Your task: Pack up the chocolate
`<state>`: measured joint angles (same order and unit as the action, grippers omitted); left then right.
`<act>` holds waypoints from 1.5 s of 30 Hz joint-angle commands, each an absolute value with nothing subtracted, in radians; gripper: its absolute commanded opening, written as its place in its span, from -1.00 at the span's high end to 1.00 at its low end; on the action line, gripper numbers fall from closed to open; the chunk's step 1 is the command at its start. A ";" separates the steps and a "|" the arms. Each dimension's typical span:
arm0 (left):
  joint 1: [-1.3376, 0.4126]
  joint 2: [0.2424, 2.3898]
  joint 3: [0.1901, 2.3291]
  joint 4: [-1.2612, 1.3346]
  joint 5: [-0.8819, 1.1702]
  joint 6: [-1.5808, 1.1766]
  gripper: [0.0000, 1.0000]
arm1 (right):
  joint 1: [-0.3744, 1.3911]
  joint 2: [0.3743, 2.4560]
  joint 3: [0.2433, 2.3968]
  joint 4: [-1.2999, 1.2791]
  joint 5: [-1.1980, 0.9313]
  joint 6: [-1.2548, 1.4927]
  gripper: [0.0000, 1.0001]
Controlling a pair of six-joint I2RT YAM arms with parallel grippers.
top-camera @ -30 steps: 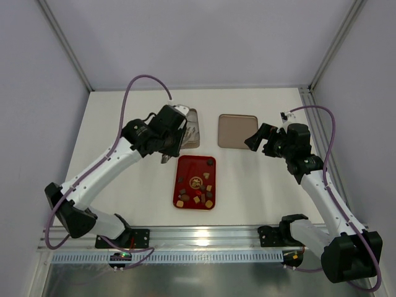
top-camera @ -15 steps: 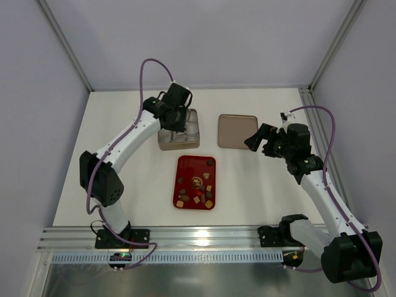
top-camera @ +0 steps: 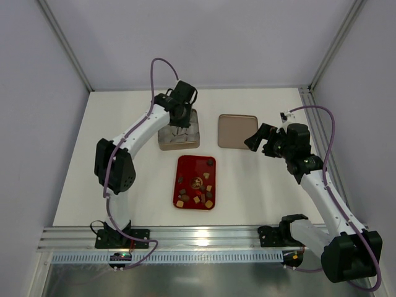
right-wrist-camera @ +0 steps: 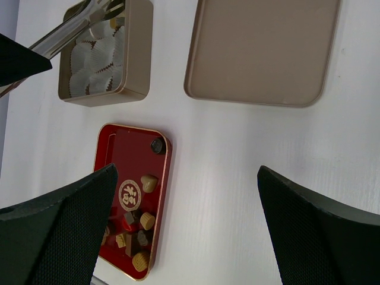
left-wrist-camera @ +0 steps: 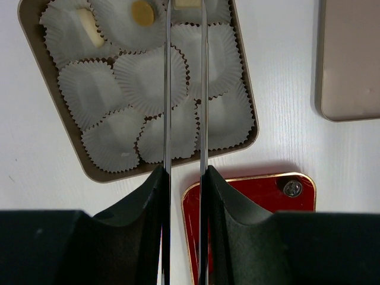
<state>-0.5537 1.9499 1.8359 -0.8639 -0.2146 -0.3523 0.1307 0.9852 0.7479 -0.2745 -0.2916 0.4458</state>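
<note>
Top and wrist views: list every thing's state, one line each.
Tin, open, most paper cups empty.
Lid, off, lying flat beside tin.
Tray, holds loose chocolates.
Left gripper, over tin, narrow gap, grip unclear.
Right gripper, open, empty.

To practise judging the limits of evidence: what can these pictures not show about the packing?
- Left wrist view: the left gripper has its tips cut by the top edge, so any grip is unclear.
- Same view: the red tray is mostly behind the gripper body.
- Top view: the chocolate is too small to tell shapes.
</note>
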 commanded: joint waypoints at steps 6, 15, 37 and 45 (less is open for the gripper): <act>-0.541 1.965 1.875 -0.798 -0.206 -0.324 0.41 | 0.137 0.994 0.758 -0.252 -0.301 0.433 -0.99; -0.540 1.945 1.876 -0.793 -0.187 -0.313 0.16 | 0.137 0.992 0.756 -0.252 -0.304 0.433 -1.00; -0.566 1.510 1.560 -0.897 -0.054 -0.333 0.18 | 0.141 0.993 0.756 -0.244 -0.310 0.434 -1.00; -0.630 1.260 1.352 -1.012 -0.018 -0.340 0.17 | 0.146 0.997 0.755 -0.239 -0.305 0.436 -1.00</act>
